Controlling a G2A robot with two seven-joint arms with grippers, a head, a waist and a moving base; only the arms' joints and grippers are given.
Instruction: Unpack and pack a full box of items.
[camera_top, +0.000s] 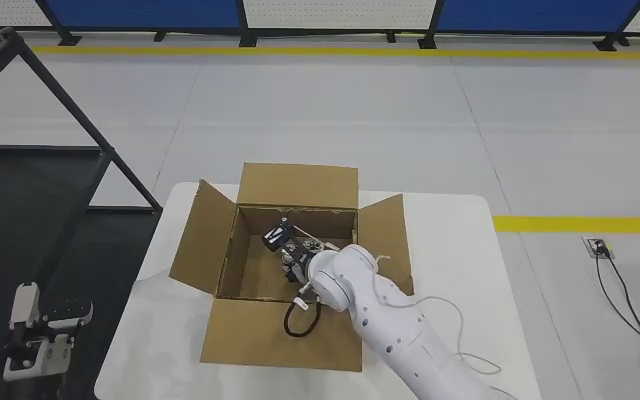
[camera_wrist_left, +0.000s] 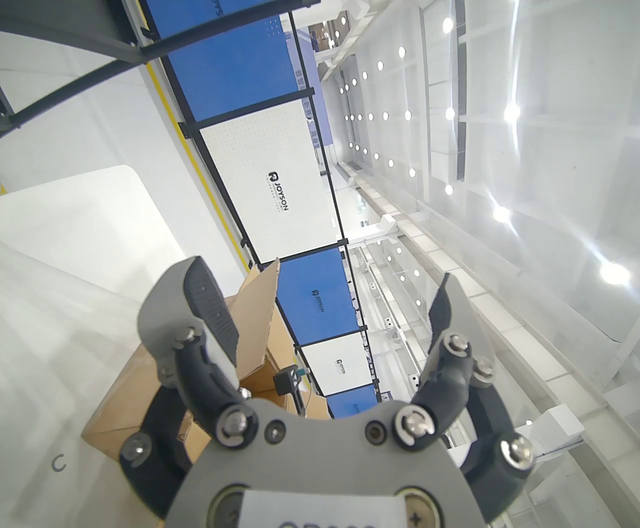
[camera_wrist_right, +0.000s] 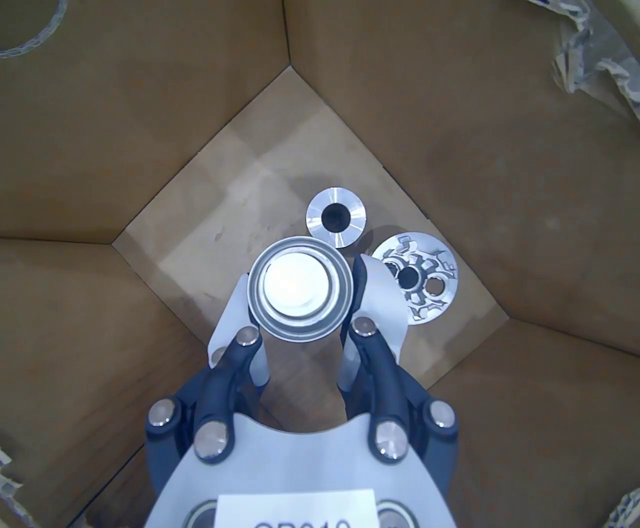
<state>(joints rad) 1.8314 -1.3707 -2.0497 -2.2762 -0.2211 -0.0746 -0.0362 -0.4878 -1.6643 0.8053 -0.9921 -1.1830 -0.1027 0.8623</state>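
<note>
**Can gripped inside box**

My R gripper (camera_wrist_right: 303, 285) is clamped on an upright can (camera_wrist_right: 299, 292) in the box (camera_top: 298, 185), centre of top view. Ring (camera_wrist_right: 336, 217) and disc (camera_wrist_right: 417, 282) sit nearby on the box floor. L gripper (camera_wrist_left: 325, 277) spread apart, empty. Prob. pack step. Next: open R gripper, let go of can in the box.

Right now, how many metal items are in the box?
3: a can in the jaws of the right gripper, a ring beside it, a slotted disc nearby. Others may be hidden.
</note>
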